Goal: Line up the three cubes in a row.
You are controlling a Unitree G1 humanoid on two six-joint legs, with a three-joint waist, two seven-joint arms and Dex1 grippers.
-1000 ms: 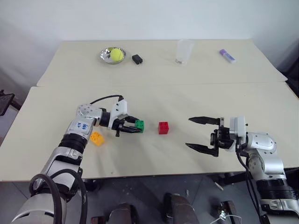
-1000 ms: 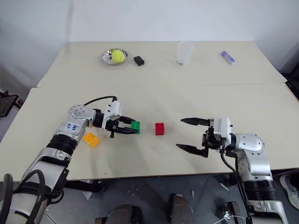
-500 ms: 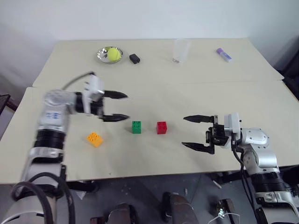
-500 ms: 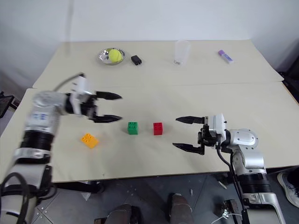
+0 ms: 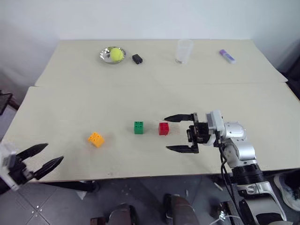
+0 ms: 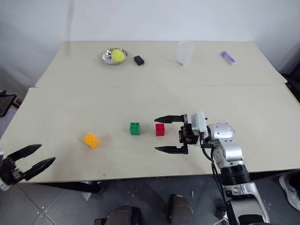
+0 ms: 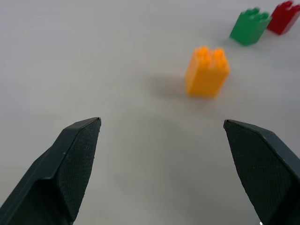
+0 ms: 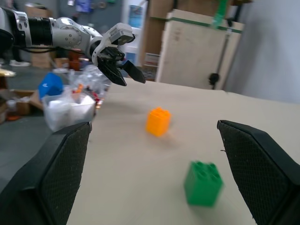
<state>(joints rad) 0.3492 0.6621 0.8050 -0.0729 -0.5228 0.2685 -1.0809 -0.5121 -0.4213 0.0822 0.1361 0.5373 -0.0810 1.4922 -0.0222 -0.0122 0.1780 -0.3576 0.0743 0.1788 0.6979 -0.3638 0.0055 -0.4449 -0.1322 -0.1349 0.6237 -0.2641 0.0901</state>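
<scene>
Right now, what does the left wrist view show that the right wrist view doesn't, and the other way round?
Left wrist view alone: the red cube, just beyond the green one. Right wrist view alone: the left gripper, open, out past the table's edge, with boxes and clutter behind it. Both share the orange-yellow cube and green cube standing apart on the table, framed by that view's own open fingers.
</scene>
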